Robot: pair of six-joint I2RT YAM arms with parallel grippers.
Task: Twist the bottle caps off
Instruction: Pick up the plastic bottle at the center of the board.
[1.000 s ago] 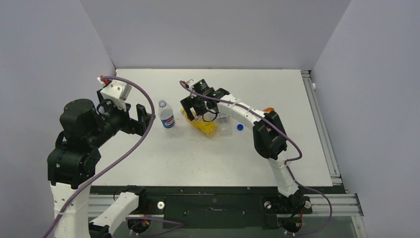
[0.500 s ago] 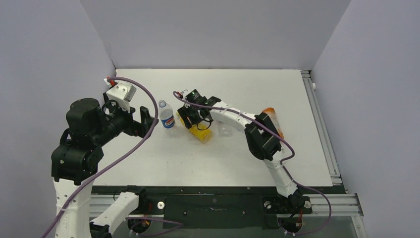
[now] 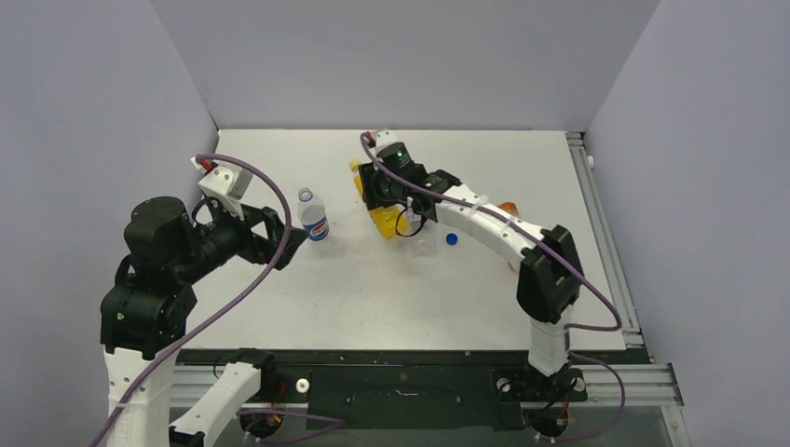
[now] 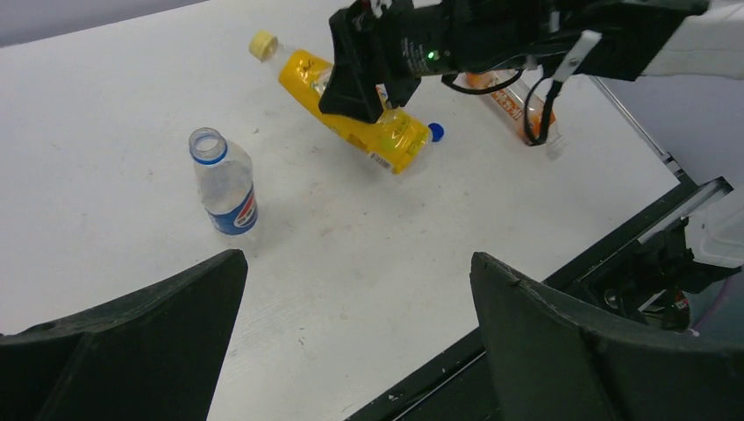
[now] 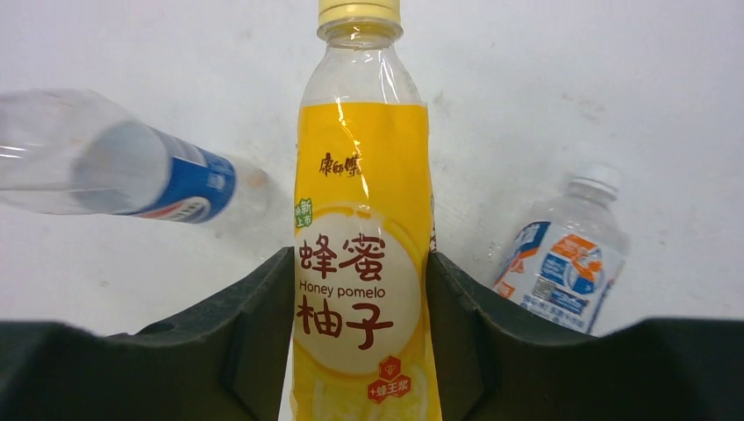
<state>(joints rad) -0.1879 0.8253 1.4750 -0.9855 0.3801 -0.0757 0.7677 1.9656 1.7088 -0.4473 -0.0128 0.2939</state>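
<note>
My right gripper (image 3: 378, 199) (image 5: 361, 274) is shut on the yellow juice bottle (image 3: 384, 220) (image 5: 363, 219), with one finger pressed on each side of its label. The bottle is off the table and tilted, and its yellow cap (image 3: 355, 166) (image 4: 261, 44) (image 5: 358, 10) is screwed on. The Pepsi bottle (image 3: 314, 216) (image 4: 225, 184) stands upright with no cap. A loose blue cap (image 3: 452, 238) (image 4: 436, 132) lies on the table. My left gripper (image 3: 289, 233) (image 4: 360, 342) is open beside the Pepsi bottle, holding nothing.
A clear water bottle (image 5: 561, 263) (image 3: 426, 244) with a whitish cap lies near the yellow one. An orange drink bottle (image 3: 508, 209) (image 4: 504, 95) lies partly behind my right arm. Grey walls stand on three sides of the white table (image 3: 373, 298).
My right gripper has closed on the yellow bottle, raised it and swung it toward the back of the table. My left arm has shifted slightly toward the Pepsi bottle, still open.
</note>
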